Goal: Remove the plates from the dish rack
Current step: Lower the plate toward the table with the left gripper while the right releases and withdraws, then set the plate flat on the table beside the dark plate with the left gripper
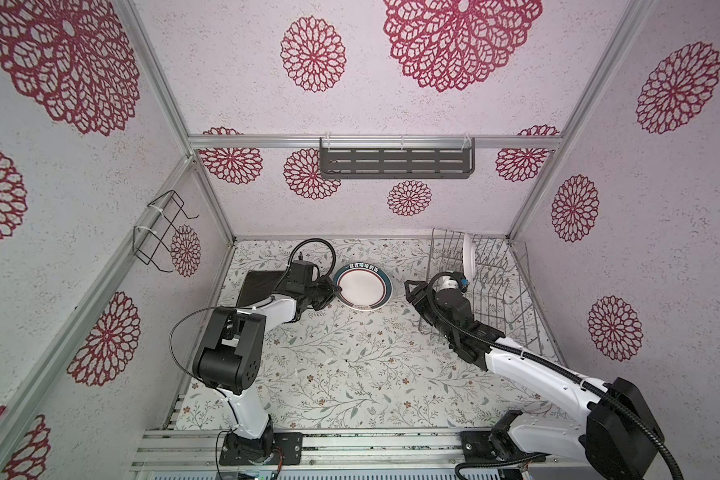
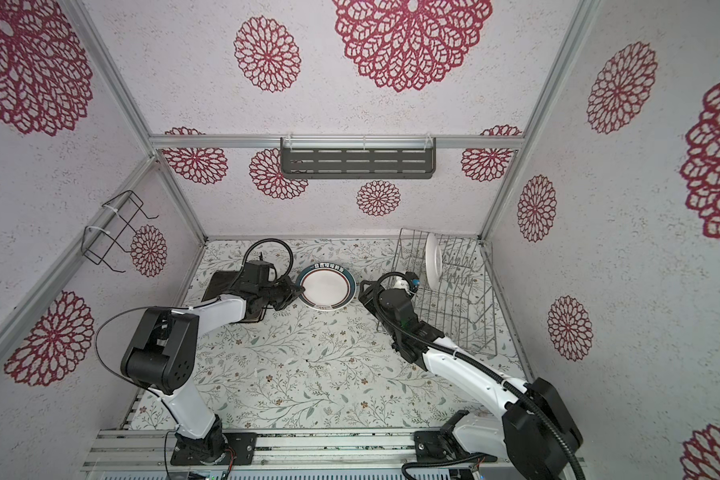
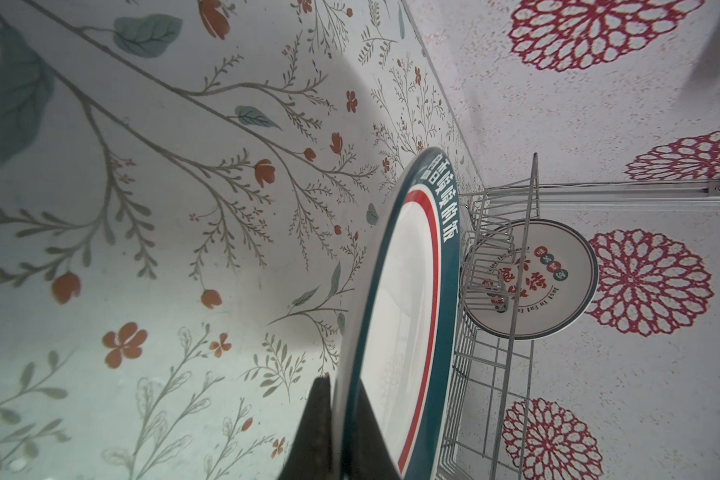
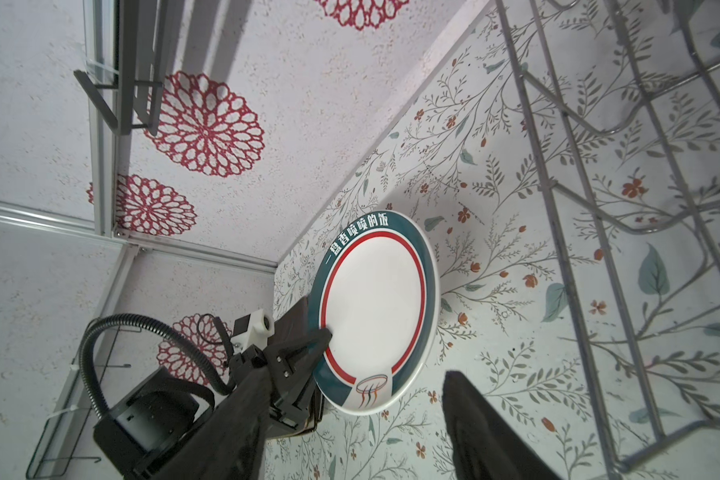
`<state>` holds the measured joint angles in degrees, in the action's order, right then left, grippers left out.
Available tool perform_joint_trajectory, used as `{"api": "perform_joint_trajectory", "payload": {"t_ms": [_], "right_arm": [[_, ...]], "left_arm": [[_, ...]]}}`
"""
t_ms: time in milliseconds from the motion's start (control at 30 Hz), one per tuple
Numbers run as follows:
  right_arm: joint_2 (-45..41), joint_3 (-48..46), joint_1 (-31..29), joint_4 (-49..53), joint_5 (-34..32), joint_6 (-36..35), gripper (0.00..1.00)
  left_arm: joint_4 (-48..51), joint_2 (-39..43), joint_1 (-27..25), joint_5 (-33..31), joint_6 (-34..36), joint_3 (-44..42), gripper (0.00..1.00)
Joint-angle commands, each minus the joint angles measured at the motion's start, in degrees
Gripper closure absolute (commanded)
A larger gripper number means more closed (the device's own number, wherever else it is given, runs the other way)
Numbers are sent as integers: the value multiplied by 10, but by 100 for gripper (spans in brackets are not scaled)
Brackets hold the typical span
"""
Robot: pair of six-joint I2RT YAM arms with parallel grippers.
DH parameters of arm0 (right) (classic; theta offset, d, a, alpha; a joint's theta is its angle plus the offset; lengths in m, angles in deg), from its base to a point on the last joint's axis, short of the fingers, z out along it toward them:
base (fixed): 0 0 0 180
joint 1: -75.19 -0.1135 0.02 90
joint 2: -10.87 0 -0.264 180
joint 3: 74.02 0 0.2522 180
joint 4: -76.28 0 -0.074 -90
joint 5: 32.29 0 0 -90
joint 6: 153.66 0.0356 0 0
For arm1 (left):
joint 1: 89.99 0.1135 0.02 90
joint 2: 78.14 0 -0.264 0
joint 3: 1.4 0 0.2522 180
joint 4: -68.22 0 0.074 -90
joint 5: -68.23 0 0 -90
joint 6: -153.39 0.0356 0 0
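Plates: the left gripper [image 1: 331,293] clamps the teal-rimmed round plate [image 1: 364,286] by its rim, low over the table [image 1: 350,365], likely to lay it flat, while the right gripper [image 1: 412,291], jaws apart and empty, hovers beside the dish rack [image 1: 504,299], where one white round plate [image 1: 469,257] stands upright.

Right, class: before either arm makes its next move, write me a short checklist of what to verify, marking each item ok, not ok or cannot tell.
1. Left gripper shut on the rim of the teal-rimmed plate: ok.
2. Teal-rimmed plate already resting on the table: cannot tell.
3. Right gripper open and empty, beside the dish rack: ok.
4. Dish rack emptied: not ok; one round white plate stands upright in it.
5. Black square plate out of the rack, lying on the table: ok.
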<state>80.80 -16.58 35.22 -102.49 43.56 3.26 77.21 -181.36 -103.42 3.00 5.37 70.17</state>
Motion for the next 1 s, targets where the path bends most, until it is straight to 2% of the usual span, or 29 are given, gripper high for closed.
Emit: {"api": "perform_joint_trajectory", "payload": {"t_ms": [0, 633, 967], "right_arm": [[4, 15, -1, 4, 20, -27, 31], [-1, 1, 0, 1, 22, -27, 30], [-10, 0, 0, 12, 12, -36, 30]], "left_arm": [[-43, -13, 11, 3, 8, -11, 100], [-37, -65, 26, 9, 15, -6, 100], [-4, -69, 27, -4, 35, 2, 91]]}}
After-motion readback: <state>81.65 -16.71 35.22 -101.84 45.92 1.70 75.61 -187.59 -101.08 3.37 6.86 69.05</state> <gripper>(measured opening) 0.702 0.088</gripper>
